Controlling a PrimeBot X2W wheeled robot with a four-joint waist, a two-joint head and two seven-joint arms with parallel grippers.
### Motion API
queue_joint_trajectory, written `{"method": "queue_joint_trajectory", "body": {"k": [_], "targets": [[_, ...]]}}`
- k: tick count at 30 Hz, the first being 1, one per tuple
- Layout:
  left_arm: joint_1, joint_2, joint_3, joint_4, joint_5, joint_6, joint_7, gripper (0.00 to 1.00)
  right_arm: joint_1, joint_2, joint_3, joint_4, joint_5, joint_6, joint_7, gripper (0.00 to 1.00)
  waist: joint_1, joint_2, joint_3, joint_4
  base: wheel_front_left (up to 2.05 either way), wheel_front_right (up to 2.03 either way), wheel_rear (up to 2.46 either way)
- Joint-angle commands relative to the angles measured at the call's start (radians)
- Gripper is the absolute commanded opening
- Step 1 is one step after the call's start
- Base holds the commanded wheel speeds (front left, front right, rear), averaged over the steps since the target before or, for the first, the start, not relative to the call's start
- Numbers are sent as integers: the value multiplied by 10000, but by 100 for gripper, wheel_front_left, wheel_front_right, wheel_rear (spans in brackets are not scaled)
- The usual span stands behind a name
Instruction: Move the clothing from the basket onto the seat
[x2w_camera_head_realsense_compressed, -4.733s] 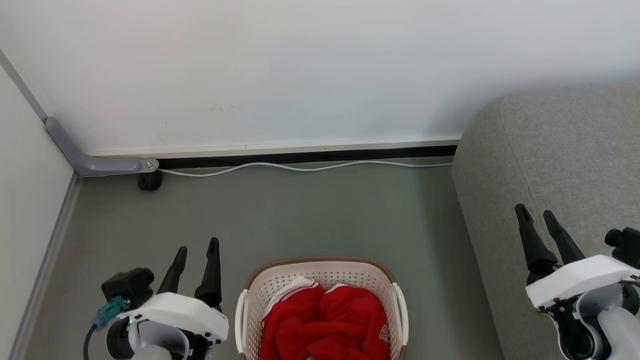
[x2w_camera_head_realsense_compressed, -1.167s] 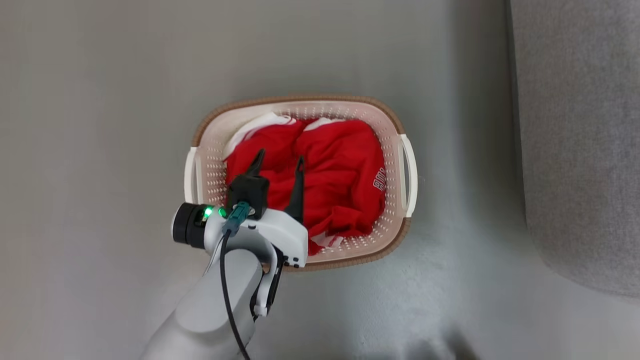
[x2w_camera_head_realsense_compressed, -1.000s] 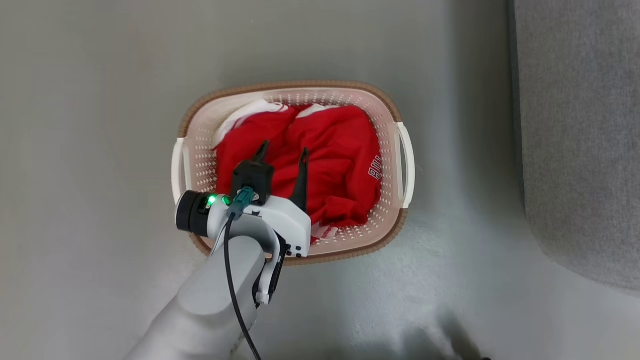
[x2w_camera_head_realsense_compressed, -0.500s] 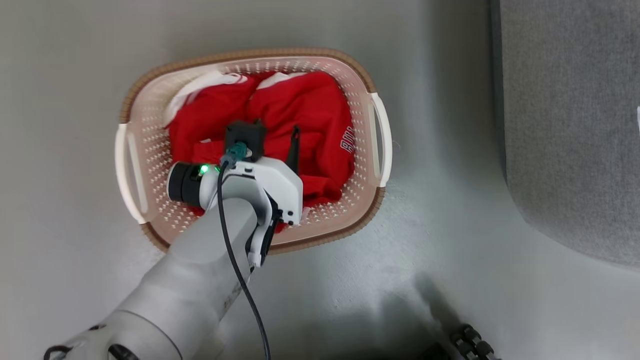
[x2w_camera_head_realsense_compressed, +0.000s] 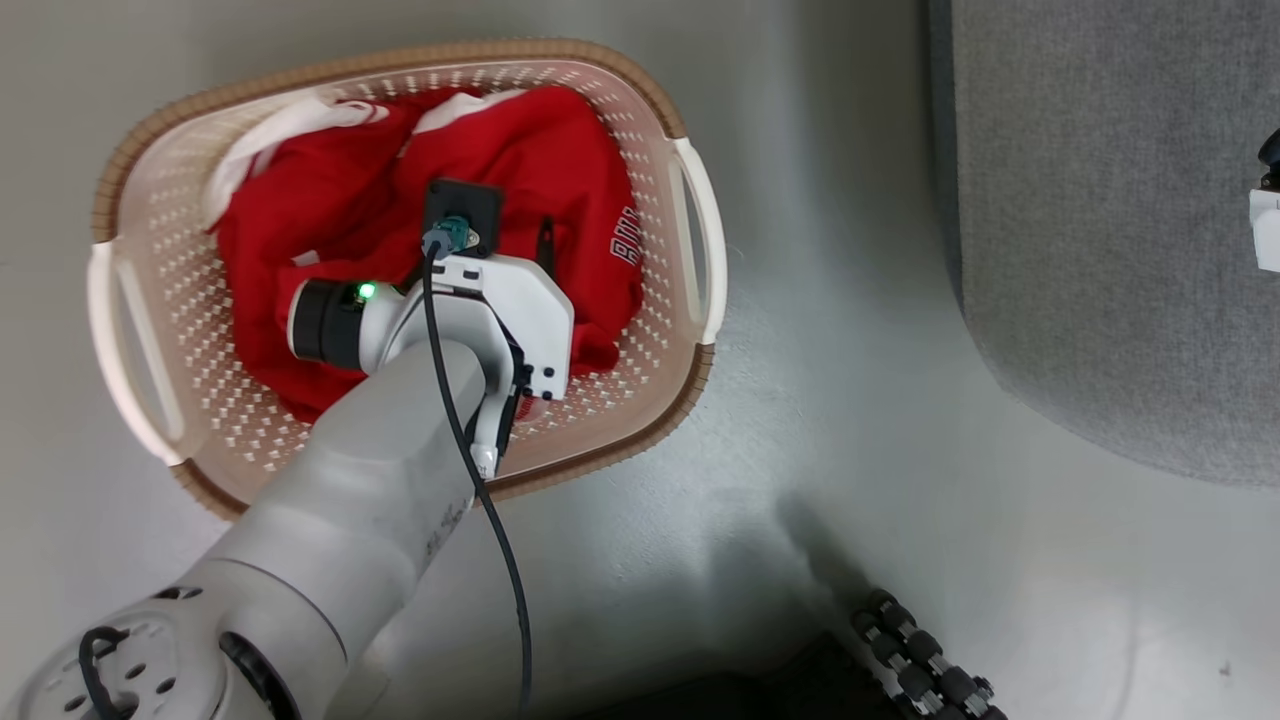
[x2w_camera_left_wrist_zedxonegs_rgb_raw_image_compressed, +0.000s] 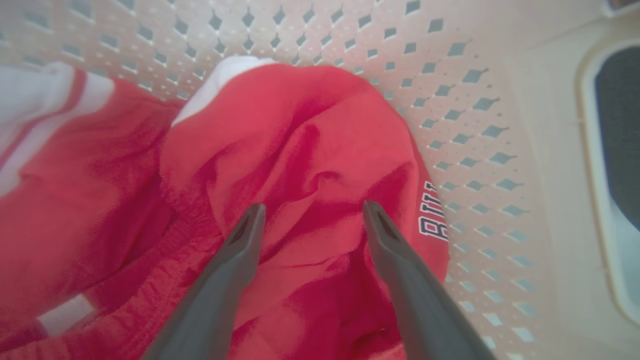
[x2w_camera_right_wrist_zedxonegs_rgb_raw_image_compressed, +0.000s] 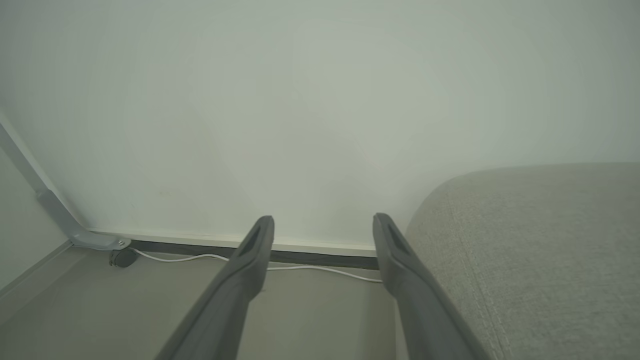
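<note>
My left gripper (x2w_camera_left_wrist_zedxonegs_rgb_raw_image_compressed: 314, 207) stands spread wide, nothing pinched between the two dark fingers (x2w_camera_left_wrist_zedxonegs_rgb_raw_image_compressed: 235, 260). Both tips sit low over a rumpled fold of the clothing (x2w_camera_left_wrist_zedxonegs_rgb_raw_image_compressed: 300, 150); whether they press into the fabric, I cannot tell. Just off my right-hand finger, white lettering (x2w_camera_left_wrist_zedxonegs_rgb_raw_image_compressed: 434, 215) runs along the red edge. At the far left of the left wrist view, white striped trim (x2w_camera_left_wrist_zedxonegs_rgb_raw_image_compressed: 45, 100) lies against the perforated wall. All the red stuff is heaped inside the basket (x2w_camera_head_realsense_compressed: 400, 65), filling most of it. From the head view my wrist is down inside the brown rim, pale forearm (x2w_camera_head_realsense_compressed: 350, 520) slanting in from the lower left. The basket sits on the grey floor (x2w_camera_head_realsense_compressed: 850, 350), white handle (x2w_camera_head_realsense_compressed: 695, 240) on its right side.

My right gripper (x2w_camera_right_wrist_zedxonegs_rgb_raw_image_compressed: 322, 220) is spread wide too, holding nothing, well away from the basket. Its fingers point towards a pale wall (x2w_camera_right_wrist_zedxonegs_rgb_raw_image_compressed: 320, 100), with a white cable (x2w_camera_right_wrist_zedxonegs_rgb_raw_image_compressed: 200, 258) trailing along the skirting. The seat (x2w_camera_right_wrist_zedxonegs_rgb_raw_image_compressed: 525, 250) bulks up at the right, grey and rounded, no red on the part I can see.
</note>
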Motion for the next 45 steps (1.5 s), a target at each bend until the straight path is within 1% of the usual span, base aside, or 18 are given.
{"method": "queue_joint_trajectory", "body": {"k": [1, 6, 10, 11, 12, 13, 17, 24, 29, 33, 39, 42, 43, 45], "targets": [[-131, -15, -18, 11, -81, 115, 36, 100, 217, -79, 50, -294, 103, 42, -59, 100, 0, 0, 151, -150, 0, 0, 0], [-354, -15, -309, 343, -157, 198, 340, 100, 71, 20, 100, -321, 99, 42, -59, 100, 0, 0, 290, -388, 0, 0, 0], [-314, -15, -457, 314, -130, 398, 628, 100, 93, 24, 87, -291, 74, 42, -59, 100, 0, 0, 224, -439, 0, 0, 0], [-307, -15, -480, 302, -130, 407, 681, 61, 96, 22, 86, -287, 79, 42, -59, 100, 0, 0, 208, -445, 0, 0, 0], [-306, -15, -504, 304, -92, 388, 737, 6, 94, 26, 85, -282, 84, 42, -59, 100, 0, 0, 182, -457, 0, 0, 0], [-285, -15, -523, 320, -68, 381, 828, 0, 91, 24, 87, -277, 85, 42, -59, 100, 0, 0, 155, -471, 0, 0, 0], [-267, -15, -565, 322, -7, 281, 900, 0, 68, 68, 53, -241, 93, 42, -59, 100, 0, 0, 42, -501, 0, 0, 0], [230, -15, -592, 75, -138, 190, 414, 0, 212, 59, 51, 41, 82, 42, -59, 100, 0, 0, -676, -247, 0, 0, 0], [820, -15, -598, -148, -460, 114, -290, 0, 489, -35, 98, 259, 16, 42, -59, 100, 0, 0, -1386, 29, 0, 0, 0], [1361, -15, -603, -318, -510, 34, -707, 0, 749, -100, 236, 514, 19, 42, -59, 100, 0, 0, -2073, 225, 0, 0, 0], [2119, -15, -593, -482, -645, -121, -993, 0, 1160, -152, 488, 927, -73, 42, -59, 100, 0, 0, -3145, 433, 0, 0, 0], [2273, -15, -157, -723, -342, -98, -1009, 0, 1373, -146, 591, 1147, -146, 42, -59, 100, 0, 0, -3679, 546, 0, 0, 0], [2273, -15, -157, -723, -342, -98, -1009, 0, 1373, -146, 591, 1147, -146, 42, -59, 100, 0, 0, -3679, 546, 0, 0, 0], [2497, -15, 312, -905, 5, -74, -1011, 0, 1547, -128, 644, 1286, -195, 42, -59, 100, 0, 0, -4045, 636, 0, 0, 0]]}}
